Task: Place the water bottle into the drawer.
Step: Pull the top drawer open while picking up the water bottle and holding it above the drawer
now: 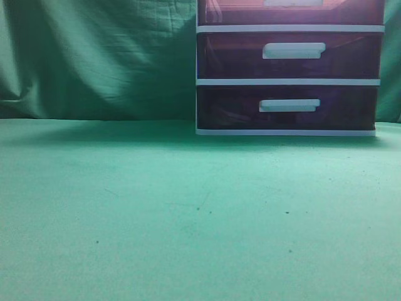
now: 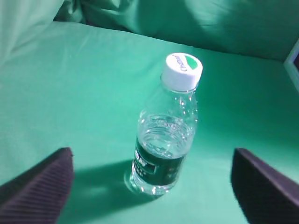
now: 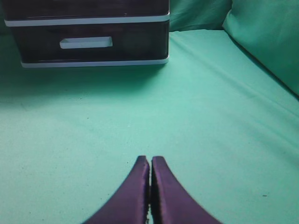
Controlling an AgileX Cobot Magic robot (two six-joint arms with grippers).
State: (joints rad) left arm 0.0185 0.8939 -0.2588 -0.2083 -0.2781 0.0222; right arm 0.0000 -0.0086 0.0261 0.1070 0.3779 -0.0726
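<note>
The water bottle (image 2: 163, 144) stands upright on the green cloth in the left wrist view; it is clear, with a white cap and a dark green label. My left gripper (image 2: 152, 154) is open, one finger on each side of the bottle and well apart from it. The drawer (image 1: 291, 12) is the uppermost one of the white-framed unit; only its lower part and a bit of its handle show at the exterior view's top edge. My right gripper (image 3: 150, 159) is shut and empty, low over the cloth in front of the unit. The exterior view shows neither gripper nor the bottle.
Two lower drawers (image 1: 288, 55) (image 1: 287, 106) with white handles sit below the top one. The lowest drawer also shows in the right wrist view (image 3: 86, 44). Green cloth (image 1: 156, 207) covers the table and hangs behind. A white corner of the unit (image 2: 293, 60) shows at the left wrist view's right edge.
</note>
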